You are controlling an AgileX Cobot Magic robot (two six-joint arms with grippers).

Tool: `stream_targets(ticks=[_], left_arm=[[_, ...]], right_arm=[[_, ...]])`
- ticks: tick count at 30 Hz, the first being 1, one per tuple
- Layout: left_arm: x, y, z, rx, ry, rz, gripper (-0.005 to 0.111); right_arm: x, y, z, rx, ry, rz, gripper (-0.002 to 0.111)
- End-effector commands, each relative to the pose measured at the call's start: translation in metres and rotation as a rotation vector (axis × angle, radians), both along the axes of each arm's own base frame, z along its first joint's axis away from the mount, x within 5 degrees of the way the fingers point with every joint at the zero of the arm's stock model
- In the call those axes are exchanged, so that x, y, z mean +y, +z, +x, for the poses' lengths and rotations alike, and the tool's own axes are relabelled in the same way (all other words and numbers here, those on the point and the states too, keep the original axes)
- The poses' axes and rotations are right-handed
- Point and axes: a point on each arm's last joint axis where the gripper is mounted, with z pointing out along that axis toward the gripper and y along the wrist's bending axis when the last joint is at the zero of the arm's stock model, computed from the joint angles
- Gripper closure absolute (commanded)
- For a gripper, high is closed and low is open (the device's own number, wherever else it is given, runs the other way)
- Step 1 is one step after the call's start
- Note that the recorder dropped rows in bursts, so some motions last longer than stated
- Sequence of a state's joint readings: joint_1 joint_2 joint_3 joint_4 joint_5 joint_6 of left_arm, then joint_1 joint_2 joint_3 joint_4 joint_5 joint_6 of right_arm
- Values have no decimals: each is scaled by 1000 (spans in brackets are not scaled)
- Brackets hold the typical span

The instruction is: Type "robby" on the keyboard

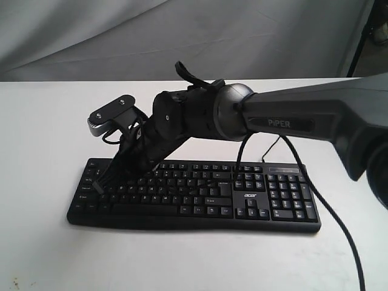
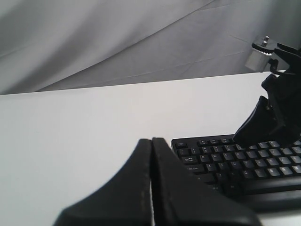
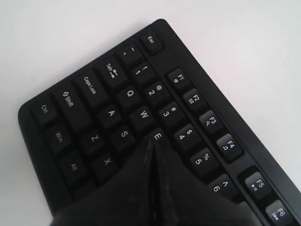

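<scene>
Exterior view: the right gripper [image 1: 104, 182] slants onto the left end of the keyboard [image 1: 200, 195], and its broad tip could catch two keys at once.

Left wrist view: the left gripper [image 2: 151, 141] is pinched shut and empty, with the keyboard just ahead, off to one side.

Right wrist view: jaws closed on nothing, tip at the E key [image 3: 157, 137], so "e" might land instead of "r".

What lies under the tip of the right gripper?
The wide black plastic keyboard: the shut right gripper points at the E key. The keys beneath the gripper's body are covered, and contact cannot be judged.
</scene>
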State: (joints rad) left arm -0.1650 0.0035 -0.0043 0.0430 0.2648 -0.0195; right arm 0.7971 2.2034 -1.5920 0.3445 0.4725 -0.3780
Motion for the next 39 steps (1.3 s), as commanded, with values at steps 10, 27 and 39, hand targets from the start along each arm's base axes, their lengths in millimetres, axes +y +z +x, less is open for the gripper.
stream_targets(ticks=[10,27,39], left_arm=[[0,-1,0,-7,-6,1,107],[0,-1,0,-7,-6,1,107],[0,-1,0,-7,-6,1,107]], right_arm=[[-5,-10,9,-18,-29,0,108],[-4,-22,12,-27,-33,-10,108],[-4,-30,13,-24,-32,-21,108]])
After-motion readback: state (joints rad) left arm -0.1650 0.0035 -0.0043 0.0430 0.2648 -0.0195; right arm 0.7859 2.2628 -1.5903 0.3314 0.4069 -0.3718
